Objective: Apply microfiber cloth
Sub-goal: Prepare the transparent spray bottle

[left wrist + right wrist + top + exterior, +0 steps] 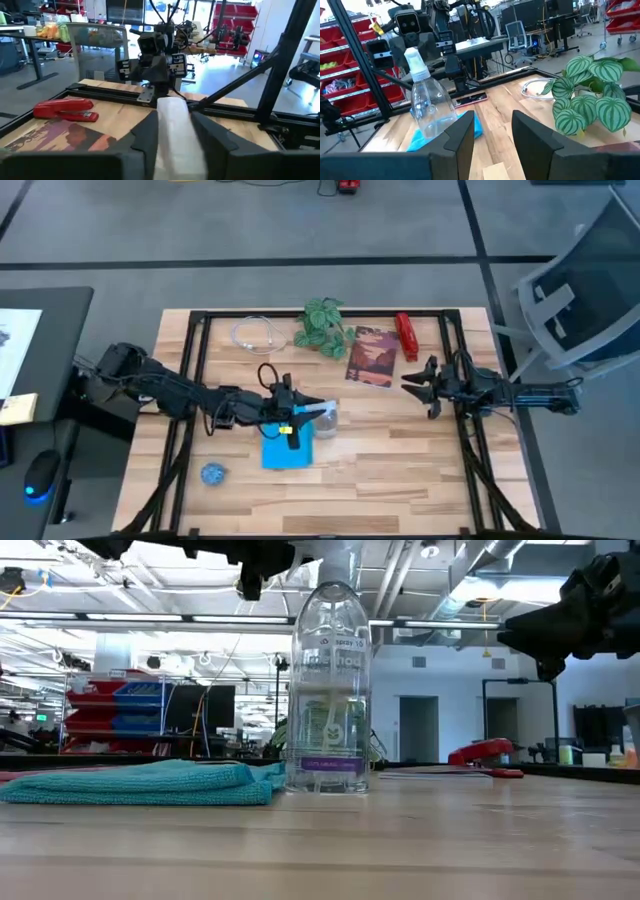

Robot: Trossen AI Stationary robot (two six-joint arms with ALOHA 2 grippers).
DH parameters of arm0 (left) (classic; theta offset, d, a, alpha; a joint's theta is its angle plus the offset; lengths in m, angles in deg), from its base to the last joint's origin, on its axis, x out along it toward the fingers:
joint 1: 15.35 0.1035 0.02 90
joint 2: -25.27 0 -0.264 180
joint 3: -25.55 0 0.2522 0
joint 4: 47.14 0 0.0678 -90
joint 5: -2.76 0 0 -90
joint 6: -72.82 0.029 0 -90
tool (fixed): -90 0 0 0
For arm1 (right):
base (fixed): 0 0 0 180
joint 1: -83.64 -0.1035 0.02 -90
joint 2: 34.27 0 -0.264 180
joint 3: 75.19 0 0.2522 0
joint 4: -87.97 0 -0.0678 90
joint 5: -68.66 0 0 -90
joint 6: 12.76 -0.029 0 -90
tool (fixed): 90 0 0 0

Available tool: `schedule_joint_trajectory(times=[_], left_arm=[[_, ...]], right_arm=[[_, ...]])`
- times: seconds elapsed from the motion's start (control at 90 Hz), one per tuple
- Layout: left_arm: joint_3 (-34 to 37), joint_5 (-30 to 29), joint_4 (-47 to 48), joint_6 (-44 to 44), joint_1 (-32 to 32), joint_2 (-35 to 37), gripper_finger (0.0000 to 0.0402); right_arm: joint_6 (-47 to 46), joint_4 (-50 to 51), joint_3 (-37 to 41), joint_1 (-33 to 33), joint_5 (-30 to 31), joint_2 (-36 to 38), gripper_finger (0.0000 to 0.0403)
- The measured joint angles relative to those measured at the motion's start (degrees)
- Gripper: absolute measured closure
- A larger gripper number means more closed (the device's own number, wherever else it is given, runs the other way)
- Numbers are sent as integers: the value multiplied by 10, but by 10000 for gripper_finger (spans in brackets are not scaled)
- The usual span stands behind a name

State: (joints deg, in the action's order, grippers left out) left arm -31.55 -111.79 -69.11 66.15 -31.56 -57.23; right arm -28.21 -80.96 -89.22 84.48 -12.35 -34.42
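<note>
The left pincer [318, 412] pinches the white spray head of a clear spray bottle [328, 690] standing upright on the wooden surface [400, 450]. The sky-blue microfiber cloth [287, 448] lies flat just beside the bottle's base, at the surface's middle. The right pincer [412, 384], fingers spread and holding nothing, hovers well apart, near a red stapler [406, 336] and a book [371, 357].

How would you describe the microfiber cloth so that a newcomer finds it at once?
Look at the wooden table, toward its near left part. There, under the left hand and beside the clear spray bottle, lies the microfiber cloth: flat, plain, bright sky-blue, far larger than the small blue ball nearby.
</note>
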Motion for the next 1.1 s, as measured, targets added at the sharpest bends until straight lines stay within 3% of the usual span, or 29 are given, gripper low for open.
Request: schedule_joint_trajectory(times=[0.2, 0.367, 0.544, 0.689, 0.856, 1.1], left_arm=[[-33, 33, 29, 20, -5, -4, 363], [-136, 95, 143, 37, -1, -7, 363], [-241, 157, 185, 81, -3, -68, 363], [-309, 183, 181, 104, -13, -136, 363], [-353, 186, 188, 107, -24, -206, 363], [-366, 189, 135, 99, -29, -256, 363]], right_arm=[[-76, 1, -5, 0, 0, 0, 285], [-119, -11, -7, 5, -1, 0, 285], [-121, -10, -15, 0, -59, 0, 285], [-97, -36, -58, -58, -97, -17, 285], [-27, -35, -123, -166, -38, -92, 285], [41, -33, -209, -328, 112, -283, 285]])
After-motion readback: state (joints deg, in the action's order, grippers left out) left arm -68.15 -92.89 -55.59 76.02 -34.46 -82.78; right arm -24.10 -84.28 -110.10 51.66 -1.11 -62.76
